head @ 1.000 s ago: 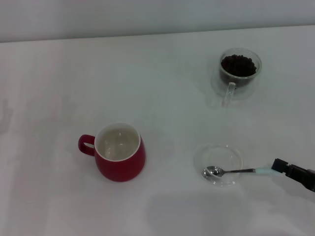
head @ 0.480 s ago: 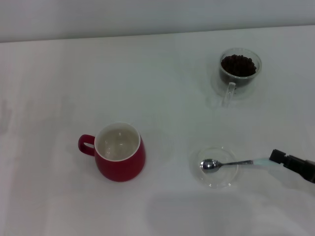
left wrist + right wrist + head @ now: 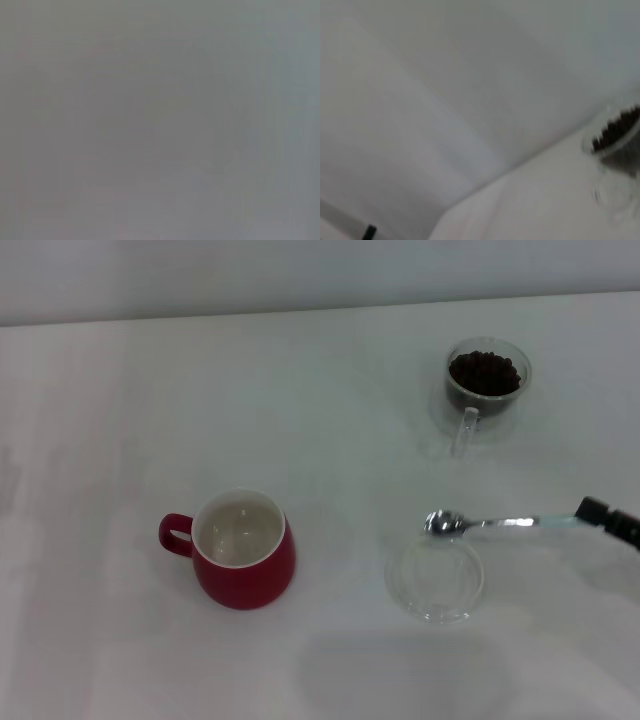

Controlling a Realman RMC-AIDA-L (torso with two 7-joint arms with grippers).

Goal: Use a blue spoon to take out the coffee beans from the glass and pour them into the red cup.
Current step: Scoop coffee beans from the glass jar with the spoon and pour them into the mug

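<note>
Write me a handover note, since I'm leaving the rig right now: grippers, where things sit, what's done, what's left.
Right gripper: at the right edge of the head view, shut on the blue spoon, lifted just beyond the clear dish.
Left gripper: not in view.
Glass at far right, full of coffee beans.
Red cup at near left, no beans visible.
Done: spoon picked up.
Left: scoop beans, pour into cup.

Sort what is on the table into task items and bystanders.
Task items:
blue spoon, held at its handle by the right end effector
coffee beans
glass holding the beans
red cup

Bystanders:
shallow clear dish
</note>
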